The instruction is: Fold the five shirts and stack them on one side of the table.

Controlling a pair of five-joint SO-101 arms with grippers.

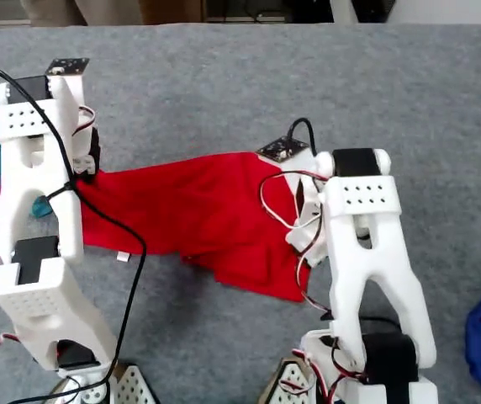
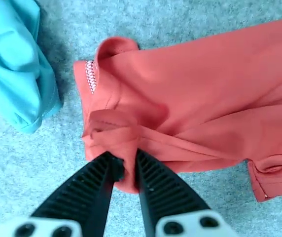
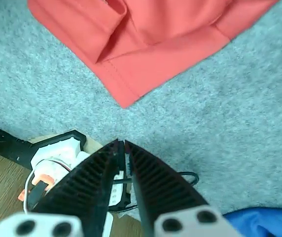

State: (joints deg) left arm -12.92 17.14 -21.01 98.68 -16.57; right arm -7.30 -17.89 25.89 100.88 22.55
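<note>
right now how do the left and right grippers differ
The left gripper is shut on a fold of the red shirt; the right gripper is shut on nothing. The left is near the shirt's bottom hem, by the teal shirt; the right is over bare grey cover, off the shirt's edge. Both have black ribbed fingers.

The left arm (image 1: 34, 177) and right arm (image 1: 367, 252) are white plastic shells with grids of small holes and black motors. A black cable (image 1: 143, 252) and red-and-white wires (image 1: 263, 198) run behind the hands. Left gripper (image 2: 125, 168) and right gripper (image 3: 122, 144) have black ribbed fingers (image 2: 89, 190) on white bases
</note>
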